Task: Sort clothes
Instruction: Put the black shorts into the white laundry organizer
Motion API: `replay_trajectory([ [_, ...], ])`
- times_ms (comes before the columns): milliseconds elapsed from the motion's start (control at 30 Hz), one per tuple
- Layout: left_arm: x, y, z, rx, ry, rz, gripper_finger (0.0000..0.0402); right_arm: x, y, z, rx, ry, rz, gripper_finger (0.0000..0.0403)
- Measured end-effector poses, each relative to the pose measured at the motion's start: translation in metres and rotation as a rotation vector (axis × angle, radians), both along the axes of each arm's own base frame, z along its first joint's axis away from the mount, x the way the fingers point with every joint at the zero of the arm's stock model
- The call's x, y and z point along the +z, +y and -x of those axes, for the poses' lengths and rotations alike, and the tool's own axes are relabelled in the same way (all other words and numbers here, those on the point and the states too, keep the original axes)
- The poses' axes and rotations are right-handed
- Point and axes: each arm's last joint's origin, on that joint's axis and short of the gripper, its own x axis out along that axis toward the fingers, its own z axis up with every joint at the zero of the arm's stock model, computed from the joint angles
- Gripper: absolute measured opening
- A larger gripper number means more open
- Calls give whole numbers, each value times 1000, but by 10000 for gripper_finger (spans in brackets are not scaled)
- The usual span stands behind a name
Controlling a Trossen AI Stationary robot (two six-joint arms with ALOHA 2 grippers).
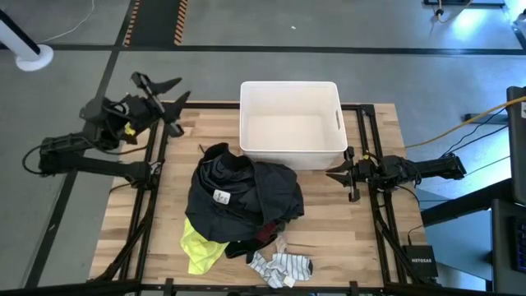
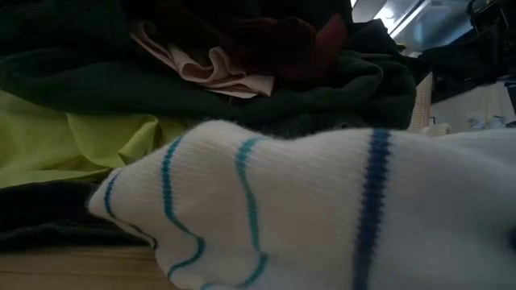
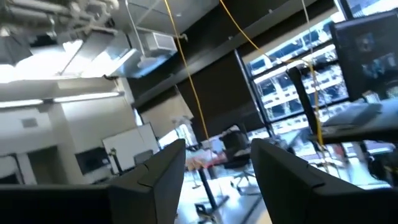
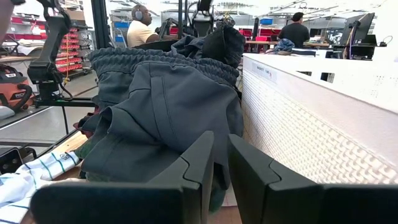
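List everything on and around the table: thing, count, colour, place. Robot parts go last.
bin: one, white, empty, at the table's far middle.
dark garments: a heap, black and dark green, just in front of the bin at the table's centre.
maroon piece: one, peeking from the heap's near edge.
neon yellow garment: one, under the heap's near-left corner.
striped piece: one, white with dark stripes, at the near edge.
table: one, light wood.
people: two, seated in the room beyond.
left gripper: open, empty, raised off the far-left corner.
right gripper: nearly closed, empty, low beside the bin's right near corner.
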Motion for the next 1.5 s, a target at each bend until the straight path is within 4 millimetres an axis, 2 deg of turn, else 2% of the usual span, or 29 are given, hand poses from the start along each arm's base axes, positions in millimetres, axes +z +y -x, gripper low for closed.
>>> replay_trajectory([
  [200,13,7,-22,42,-72,-43,180,0,0,0,0,0,0,65],
  [467,4,12,-45,34,-55,-4,180,0,0,0,0,0,0,65],
  [767,-2,15,-62,49,-14,-29,180,0,0,0,0,0,0,65],
  [1500,-4,28,-61,117,-4,-34,180,0,0,0,0,0,0,65],
])
